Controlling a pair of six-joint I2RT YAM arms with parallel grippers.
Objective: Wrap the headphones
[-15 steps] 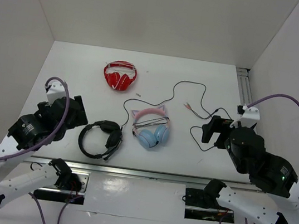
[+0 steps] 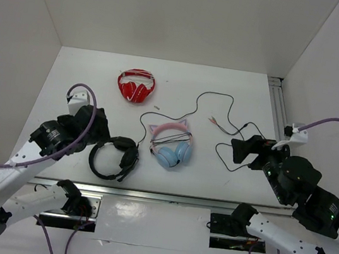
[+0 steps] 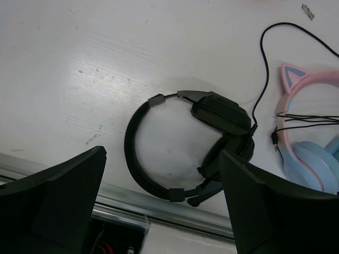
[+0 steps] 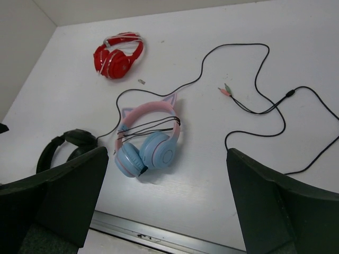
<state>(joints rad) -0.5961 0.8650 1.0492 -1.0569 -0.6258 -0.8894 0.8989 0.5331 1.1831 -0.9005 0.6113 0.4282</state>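
Just left of the pink-and-blue cat-ear headphones [image 2: 170, 146] in the overhead view, the black headset [image 2: 112, 157] lies flat. Its long axis runs sideways, with the headband loop away from them and the earcups toward them. Its cable [image 2: 216, 95] wanders loose behind them and off to their right, so the wrapping looks wholly undone. The left gripper [image 2: 92, 129] hangs by the headband end, farther left of them. The right gripper [image 2: 243, 149] hangs over the cable's loops, well to their right.

From the left wrist, the fingers [image 3: 58, 201] are spread wide with nothing between them. The headset lies below, its boom microphone [image 3: 195, 200] pointing toward the near edge.

From the right wrist, the fingers [image 4: 275, 201] are likewise apart and empty. The plugs [image 4: 225, 90] lie free, right of the cat-ear pair.
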